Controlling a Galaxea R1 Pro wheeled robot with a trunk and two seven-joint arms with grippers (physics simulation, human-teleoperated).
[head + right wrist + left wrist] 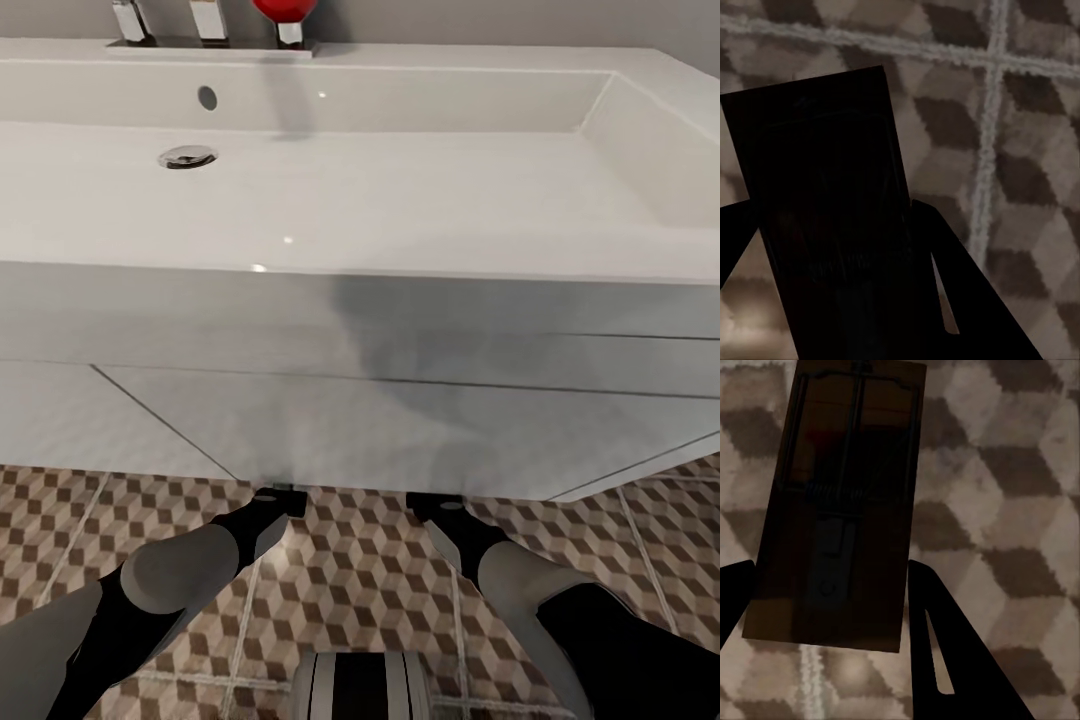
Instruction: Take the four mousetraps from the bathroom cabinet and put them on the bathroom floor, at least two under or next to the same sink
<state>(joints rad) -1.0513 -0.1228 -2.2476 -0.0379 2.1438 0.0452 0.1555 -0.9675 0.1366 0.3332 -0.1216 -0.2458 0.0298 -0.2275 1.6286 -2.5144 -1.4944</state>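
- White basin of the sink (420,200) across the head view, chrome taps (170,22) at the back rim, white vanity (300,420) beneath. Both arms reaching forward and down, wrists vanishing under the vanity's front edge over the cube-patterned bathroom floor (360,570).
- From the left wrist: left gripper (832,600) pinching a mousetrap (840,502) by its long edges, one dark finger at each side. Long axis running straight out along the fingers, spring bar and a dim red spot at the far half. Tiles close behind (touching or just above, cannot tell).
- From the right wrist: right gripper (832,247) clamped on a second mousetrap (825,202), deep in shadow, long axis again out along the fingers, grout lines beyond.
- Both traps already under the sink; a short drop straight down likely enough to set each on the floor.
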